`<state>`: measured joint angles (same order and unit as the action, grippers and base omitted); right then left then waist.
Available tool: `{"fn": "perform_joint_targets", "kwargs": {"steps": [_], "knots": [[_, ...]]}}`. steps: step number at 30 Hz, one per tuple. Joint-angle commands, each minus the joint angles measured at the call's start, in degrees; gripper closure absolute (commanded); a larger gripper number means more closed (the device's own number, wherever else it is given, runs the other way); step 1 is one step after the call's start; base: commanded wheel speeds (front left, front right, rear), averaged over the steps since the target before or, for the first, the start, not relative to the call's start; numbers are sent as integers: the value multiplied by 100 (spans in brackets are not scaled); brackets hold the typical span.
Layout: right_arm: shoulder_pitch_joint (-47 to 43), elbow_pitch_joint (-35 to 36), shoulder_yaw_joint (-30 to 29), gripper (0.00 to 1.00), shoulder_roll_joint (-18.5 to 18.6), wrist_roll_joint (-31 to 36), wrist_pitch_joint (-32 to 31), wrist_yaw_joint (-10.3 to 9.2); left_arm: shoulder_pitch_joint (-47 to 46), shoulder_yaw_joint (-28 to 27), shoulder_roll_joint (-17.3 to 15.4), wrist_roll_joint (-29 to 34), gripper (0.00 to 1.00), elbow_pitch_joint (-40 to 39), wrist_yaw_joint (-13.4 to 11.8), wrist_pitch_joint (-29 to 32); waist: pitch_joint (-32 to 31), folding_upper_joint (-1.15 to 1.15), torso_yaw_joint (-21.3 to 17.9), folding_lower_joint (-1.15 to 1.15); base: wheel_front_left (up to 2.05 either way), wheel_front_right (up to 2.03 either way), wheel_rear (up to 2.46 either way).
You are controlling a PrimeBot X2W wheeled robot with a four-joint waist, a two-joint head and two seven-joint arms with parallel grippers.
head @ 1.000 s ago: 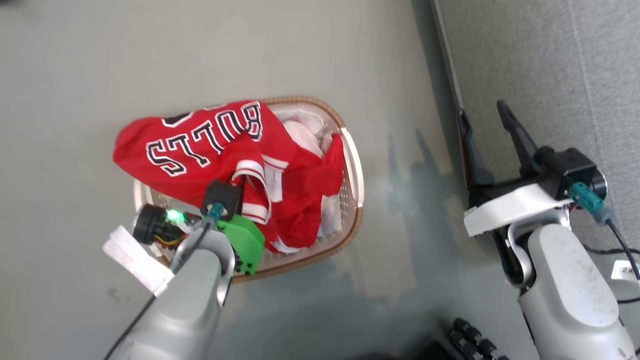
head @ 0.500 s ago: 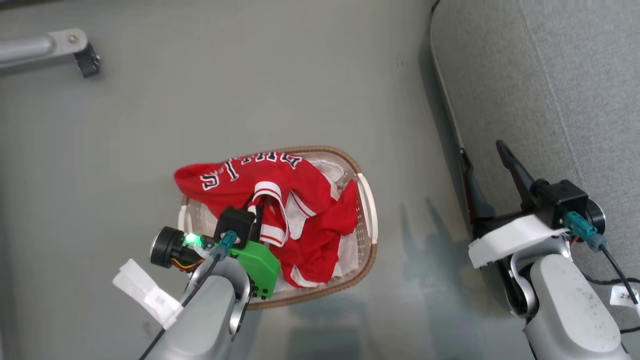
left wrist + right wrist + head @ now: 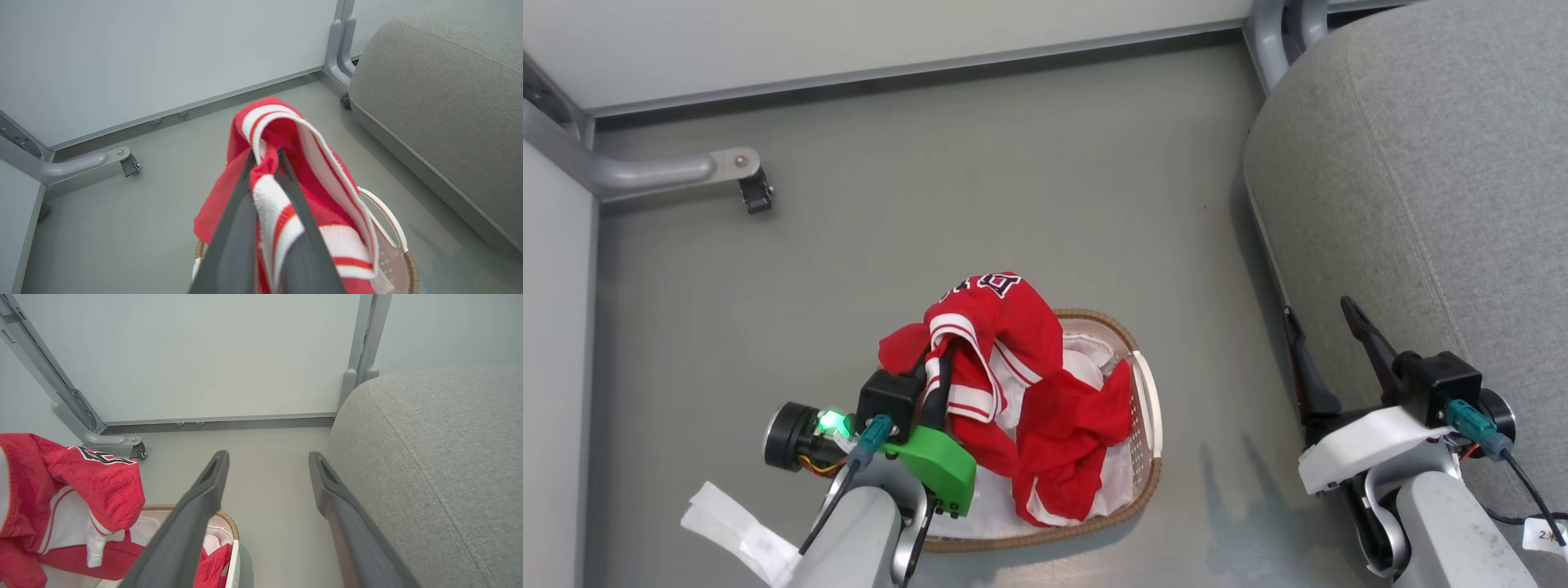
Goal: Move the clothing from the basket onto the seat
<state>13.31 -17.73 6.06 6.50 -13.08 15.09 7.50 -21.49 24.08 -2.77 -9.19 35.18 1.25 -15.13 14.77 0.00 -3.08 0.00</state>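
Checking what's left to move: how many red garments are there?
2: the jersey pinched by the left end effector, hanging over the basket; a plainer red piece lying inside. More may hide underneath.

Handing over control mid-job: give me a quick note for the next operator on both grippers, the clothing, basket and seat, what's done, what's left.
Left gripper: shut on the jersey by its striped trim, holding it above the basket on the floor.
Right gripper: open, empty, beside the seat.
In the basket: the second red piece.
Done: jersey gripped and lifted.
Left: carry it to the seat, release, then fetch the second red piece.
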Motion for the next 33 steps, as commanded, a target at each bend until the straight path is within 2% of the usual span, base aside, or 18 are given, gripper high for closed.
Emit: {"fn": "perform_joint_targets", "kwargs": {"steps": [1, 13, 33], "knots": [[-110, -12, -22, 0, 38, 18, 11, -2, 139, -63, -23, 55, 100, -91, 40, -4, -296, 0, 125, 0, 0, 0, 0], [-595, -61, -12, 0, -87, 21, 11, -2, 586, -210, -22, -88, 100, -959, 148, -4, -976, 0, 158, 0, 0, 0, 0], [-832, -116, -51, 0, -141, 43, 11, -2, 428, 29, -24, -312, 100, -2627, 154, -3, -1184, 0, 129, 0, 0, 0, 0]]}}
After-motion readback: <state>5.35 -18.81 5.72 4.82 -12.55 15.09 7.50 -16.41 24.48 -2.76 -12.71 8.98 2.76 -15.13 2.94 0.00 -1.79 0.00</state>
